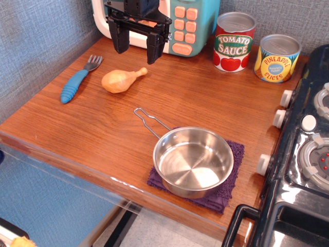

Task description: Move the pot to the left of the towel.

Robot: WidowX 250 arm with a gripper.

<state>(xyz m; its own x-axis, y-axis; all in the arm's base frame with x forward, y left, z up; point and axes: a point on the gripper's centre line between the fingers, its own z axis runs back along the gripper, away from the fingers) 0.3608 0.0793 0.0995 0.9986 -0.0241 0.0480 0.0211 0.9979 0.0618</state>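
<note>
The pot, a small shiny steel pan, sits on top of the dark purple towel near the table's front right. Its thin looped wire handle points to the upper left. Most of the towel is hidden under the pot; only its right and front edges show. My gripper hangs at the back of the table, well away from the pot, in front of the toy microwave. Its two black fingers are spread apart and hold nothing.
A toy chicken drumstick and a blue-handled fork lie at the back left. A tomato sauce can and a pineapple slices can stand at the back right. A toy microwave is behind the gripper. A toy stove borders the right edge.
</note>
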